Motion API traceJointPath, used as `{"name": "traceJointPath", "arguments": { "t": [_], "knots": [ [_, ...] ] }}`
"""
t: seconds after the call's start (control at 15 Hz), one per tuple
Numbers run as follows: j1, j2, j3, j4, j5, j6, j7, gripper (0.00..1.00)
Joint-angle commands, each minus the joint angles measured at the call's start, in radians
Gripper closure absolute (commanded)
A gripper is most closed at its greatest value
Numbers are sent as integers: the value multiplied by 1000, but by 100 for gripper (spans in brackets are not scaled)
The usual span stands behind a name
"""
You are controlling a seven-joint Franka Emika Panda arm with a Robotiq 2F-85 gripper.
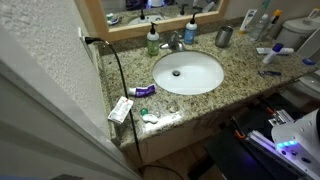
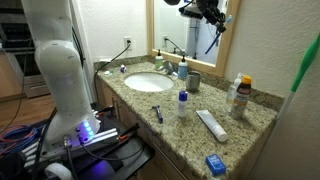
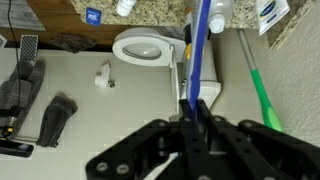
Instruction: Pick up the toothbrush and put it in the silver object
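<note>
A slim light-blue and whitish toothbrush (image 3: 201,50) is clamped in the black two-fingered end effector (image 3: 196,108). In the wrist view its fingers are pressed against the handle from both sides, and the brush runs straight up the picture from between them.

In an exterior view the end effector (image 2: 212,20) hangs high above the speckled granite counter (image 2: 245,130), in front of the wall mirror. It is well above the white oval sink basin (image 2: 148,82) and off to its mirror side. The toothbrush (image 2: 212,40) points downward from the end effector, clear of everything on the counter.

The small straight-sided silver metal cup (image 2: 194,81) stands upright on the counter behind the sink basin, toward the mirror. It is just beside a blue soap bottle (image 2: 183,70) and sits lower than the bottle's top. The toothbrush hangs well above the cup and does not touch it. Whether it is exactly over the opening cannot be told.

Seen from above in an exterior view, the cup (image 1: 223,37) is behind the sink basin (image 1: 205,75) and to one side of the chrome faucet (image 1: 176,42). The blue soap bottle (image 1: 190,32) stands between the faucet and the cup. The counter (image 1: 250,75) stretches on past it.

A darker blue-purple razor (image 2: 157,112) lies flat near the counter's front edge, beside the sink basin. A white toothpaste tube (image 2: 211,124) lies farther from the sink basin, on the cup's side.
</note>
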Motion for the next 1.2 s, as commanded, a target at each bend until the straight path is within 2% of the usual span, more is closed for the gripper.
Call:
{"name": "traceJointPath", "arguments": {
  "t": [0.0, 0.27, 0.33, 0.53, 0.6, 1.0, 1.13],
  "knots": [
    [48, 135, 31, 116, -46, 21, 10, 98],
    [67, 232, 45, 184, 9, 139, -35, 98],
    [86, 187, 34, 135, -15, 97, 3, 91],
    [89, 230, 31, 164, -9, 126, -1, 91],
    [88, 231, 30, 169, -9, 126, -3, 98],
    [146, 294, 63, 154, 6, 123, -20, 98],
    [162, 300, 59, 131, 17, 83, -7, 98]
  ]
}}
